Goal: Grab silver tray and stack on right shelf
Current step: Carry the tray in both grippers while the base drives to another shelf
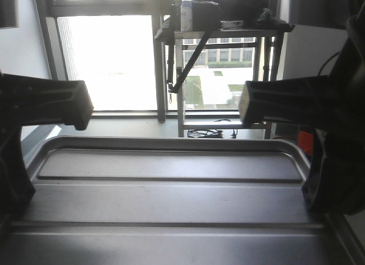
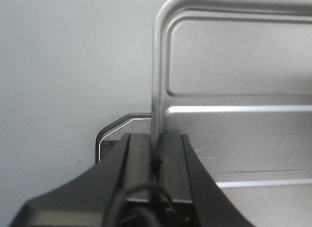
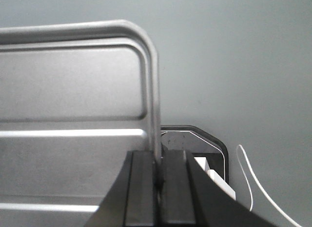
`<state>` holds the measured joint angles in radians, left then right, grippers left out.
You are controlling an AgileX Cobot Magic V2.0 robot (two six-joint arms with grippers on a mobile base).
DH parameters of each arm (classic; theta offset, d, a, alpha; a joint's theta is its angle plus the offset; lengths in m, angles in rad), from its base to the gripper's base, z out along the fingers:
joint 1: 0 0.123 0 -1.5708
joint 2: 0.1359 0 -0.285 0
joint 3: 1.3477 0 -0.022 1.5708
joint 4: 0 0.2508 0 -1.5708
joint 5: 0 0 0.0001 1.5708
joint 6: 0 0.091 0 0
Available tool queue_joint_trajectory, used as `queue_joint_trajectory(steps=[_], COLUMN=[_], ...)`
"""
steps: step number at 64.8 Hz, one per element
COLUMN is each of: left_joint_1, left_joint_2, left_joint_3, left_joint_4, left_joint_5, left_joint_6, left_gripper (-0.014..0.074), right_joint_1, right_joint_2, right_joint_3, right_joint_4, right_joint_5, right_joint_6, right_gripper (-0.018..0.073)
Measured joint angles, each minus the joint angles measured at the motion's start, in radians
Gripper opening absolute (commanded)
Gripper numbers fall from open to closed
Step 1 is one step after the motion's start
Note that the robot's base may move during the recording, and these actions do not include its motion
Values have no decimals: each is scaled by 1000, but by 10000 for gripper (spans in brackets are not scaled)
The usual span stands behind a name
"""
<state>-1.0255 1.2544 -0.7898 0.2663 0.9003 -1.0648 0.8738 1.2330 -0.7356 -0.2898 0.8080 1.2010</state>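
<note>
**Left wrist view.** The left gripper [image 2: 157, 139] has its two fingers pressed together on the raised rim of the silver tray [image 2: 234, 66], one finger outside the rim and one inside on the base. The hold is on the tray's side edge, short of the rounded corner. Below it, apart from the tray, shows the dark-edged corner of another flat object [image 2: 114, 127] against a plain grey surface.

**Right wrist view.** The right gripper [image 3: 158, 156] is clamped in the same way on the opposite rim, so the tray hangs between the two arms. This is probably because the tray is too broad and flat for one hand to keep level. Beneath are a dark rounded frame [image 3: 204, 139], a white block [image 3: 217, 180] and a thin white cable [image 3: 253, 178], none touching the tray.

**Front view.** The tray fills the lower picture, held close under the camera, its ridges running across. Beyond it are a bright window [image 1: 114, 60] and a steel stand [image 1: 222, 34] bearing a bottle [image 1: 186, 13] and a dark bag [image 1: 234, 5]. Cables [image 1: 208, 133] lie at the foot of the stand. The right shelf is in no view, so turning toward it appears to be the step ahead. The stand looks like the nearest obstacle, though it is well apart from the tray.
</note>
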Motion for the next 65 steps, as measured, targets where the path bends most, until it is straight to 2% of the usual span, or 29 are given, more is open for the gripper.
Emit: queue_joint_trajectory(steps=[65], left_joint_1=[0], left_joint_2=[0], left_joint_3=[0], left_joint_4=[0], left_joint_5=[0], left_joint_6=[0], left_gripper=[-91], right_joint_1=[0], right_joint_2=[0], right_joint_3=[0], right_joint_4=[0], right_joint_5=[0], right_joint_6=[0], right_gripper=[60])
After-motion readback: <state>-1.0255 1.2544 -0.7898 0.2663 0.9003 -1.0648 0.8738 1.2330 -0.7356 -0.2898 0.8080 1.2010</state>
